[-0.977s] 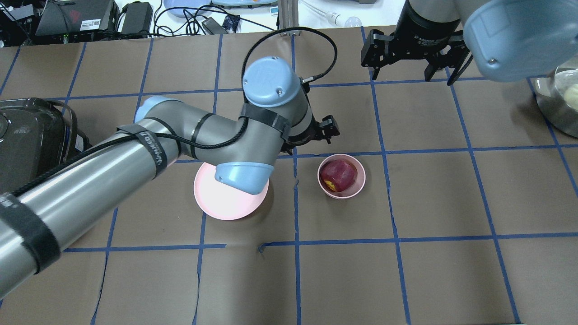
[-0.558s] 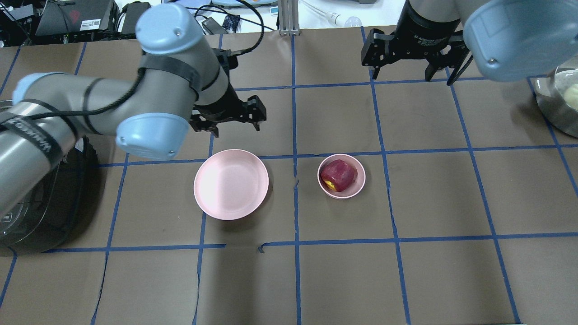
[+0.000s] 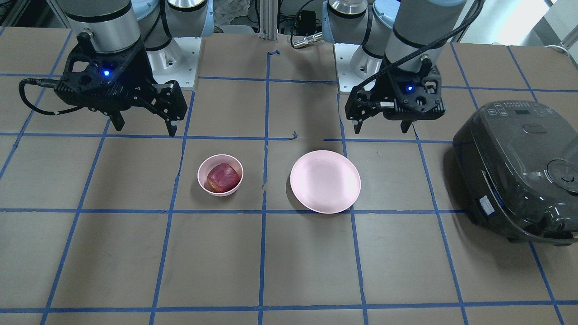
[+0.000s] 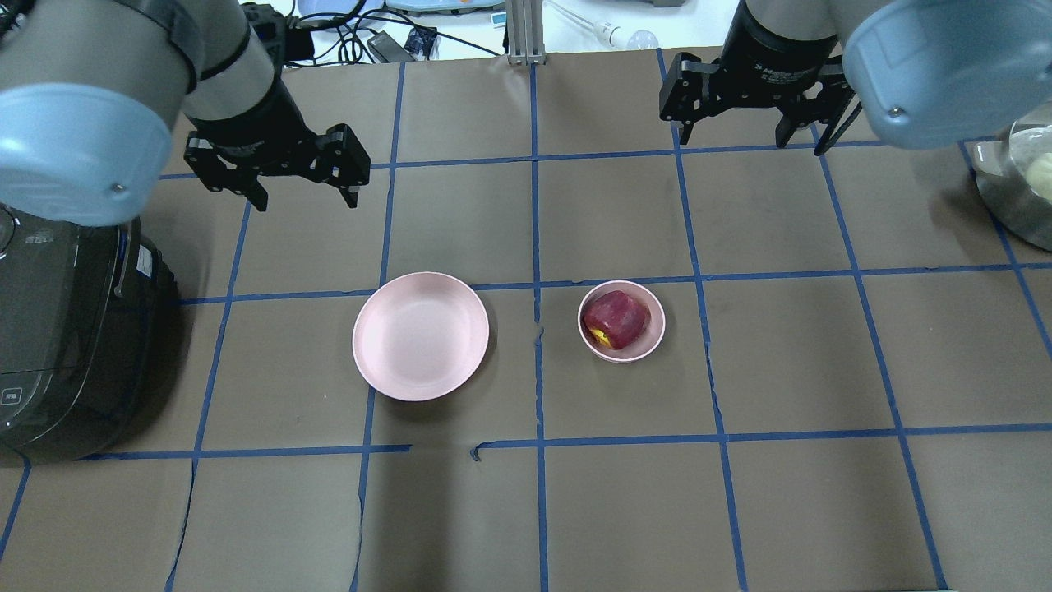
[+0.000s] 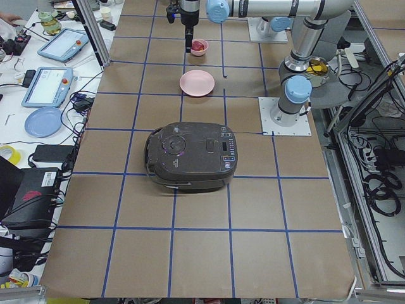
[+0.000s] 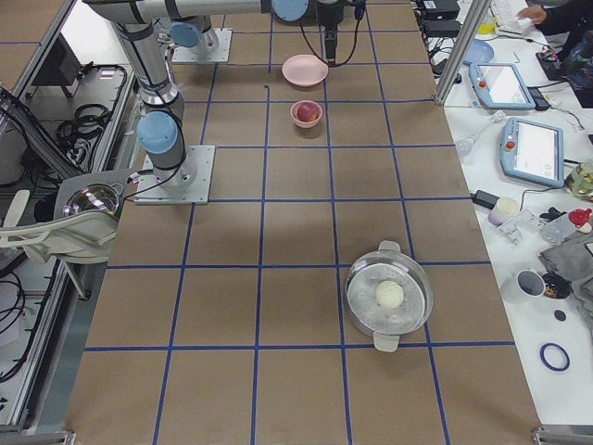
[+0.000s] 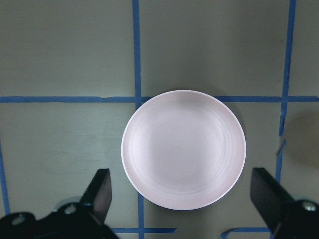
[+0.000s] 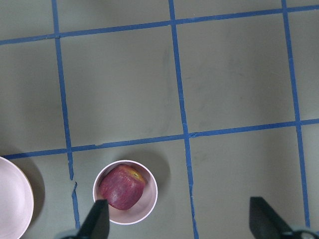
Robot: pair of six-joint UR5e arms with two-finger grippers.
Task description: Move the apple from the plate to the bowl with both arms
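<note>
The dark red apple (image 4: 618,319) lies in the small pink bowl (image 4: 657,330), right of centre; it also shows in the front view (image 3: 223,177) and the right wrist view (image 8: 122,187). The wide pink plate (image 4: 421,337) is empty, to the left of the bowl, and shows in the left wrist view (image 7: 183,149). My left gripper (image 4: 307,203) is open and empty, raised beyond and left of the plate. My right gripper (image 4: 754,141) is open and empty, raised beyond and right of the bowl.
A dark rice cooker (image 4: 66,329) stands on the left part of the table, close to my left arm. A steel pot with a glass lid (image 4: 1019,189) stands at the right edge. Blue tape lines grid the brown table.
My left arm has swung away from above the plate, leftward and toward the far side, with its gripper open. The plate is now uncovered. The right arm and the apple have not moved.
</note>
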